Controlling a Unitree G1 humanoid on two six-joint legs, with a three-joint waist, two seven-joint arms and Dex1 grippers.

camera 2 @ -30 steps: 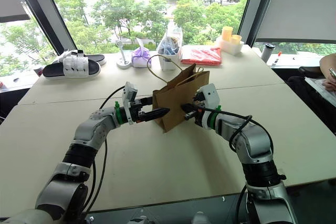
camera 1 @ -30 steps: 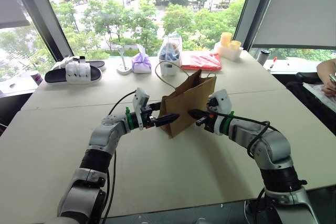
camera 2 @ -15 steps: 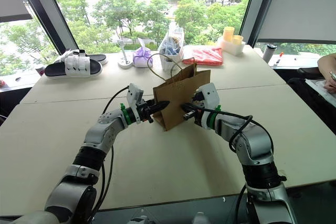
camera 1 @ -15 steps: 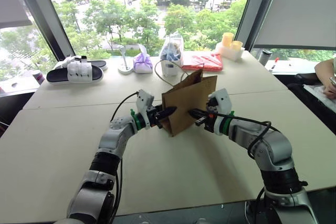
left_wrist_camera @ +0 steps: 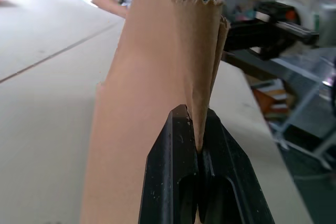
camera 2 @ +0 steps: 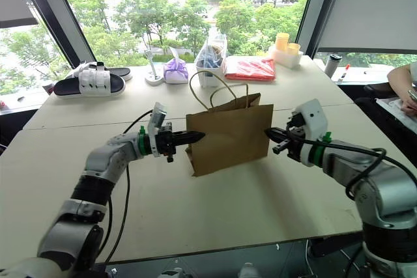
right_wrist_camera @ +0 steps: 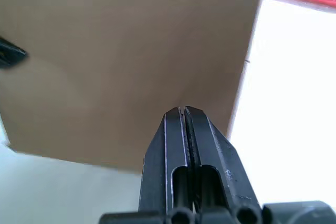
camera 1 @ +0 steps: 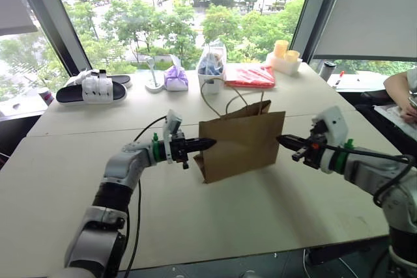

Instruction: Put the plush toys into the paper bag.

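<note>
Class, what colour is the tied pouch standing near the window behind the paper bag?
Purple; the tied pouch shows best in the left eye view.

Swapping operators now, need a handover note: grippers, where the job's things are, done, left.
Left gripper: shut on the bag's side edge.
Right gripper: shut, holding nothing, just off the bag's opposite edge.
Bag: upright mid-table, handles up, mouth looks narrow.
Toys: none visible on the table; bag's inside is hidden, so can't tell if any are in.
Left: open the mouth, find the toys, load them.

Head pair high – wrists close on bag [right_wrist_camera: 126,61]
</note>
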